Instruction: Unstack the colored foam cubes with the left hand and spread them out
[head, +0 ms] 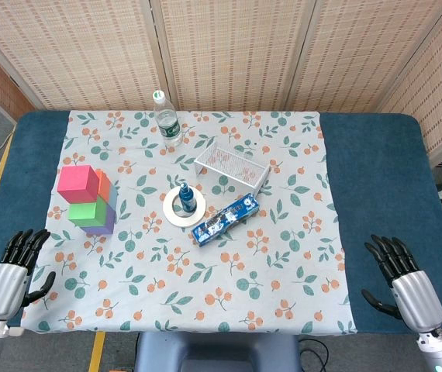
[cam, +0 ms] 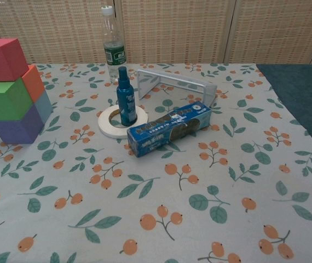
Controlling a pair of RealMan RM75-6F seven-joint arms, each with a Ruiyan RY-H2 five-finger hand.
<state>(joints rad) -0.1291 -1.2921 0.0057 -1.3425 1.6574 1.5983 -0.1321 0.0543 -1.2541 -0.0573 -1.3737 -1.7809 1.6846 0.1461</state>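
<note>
The foam cubes stand stacked at the table's left side. A pink cube (head: pixel 77 184) (cam: pixel 1 58) tops a green cube (head: pixel 88 211) (cam: pixel 5 100), which sits on a purple cube (head: pixel 99 225) (cam: pixel 16 130). Behind them an orange cube (head: pixel 104 186) (cam: pixel 34 81) rests on a blue-grey one (cam: pixel 43 106). My left hand (head: pixel 15 271) hovers at the near left edge, fingers spread, holding nothing, well in front of the stack. My right hand (head: pixel 403 280) is at the near right edge, fingers apart and empty. Neither hand shows in the chest view.
A water bottle (head: pixel 166 120) stands at the back. A white wire basket (head: pixel 232 167) lies at centre. A blue spray bottle (head: pixel 187 200) stands inside a white tape ring (head: pixel 170 210), with a blue box (head: pixel 225 219) beside it. The floral cloth (head: pixel 244 287) covers the table's middle.
</note>
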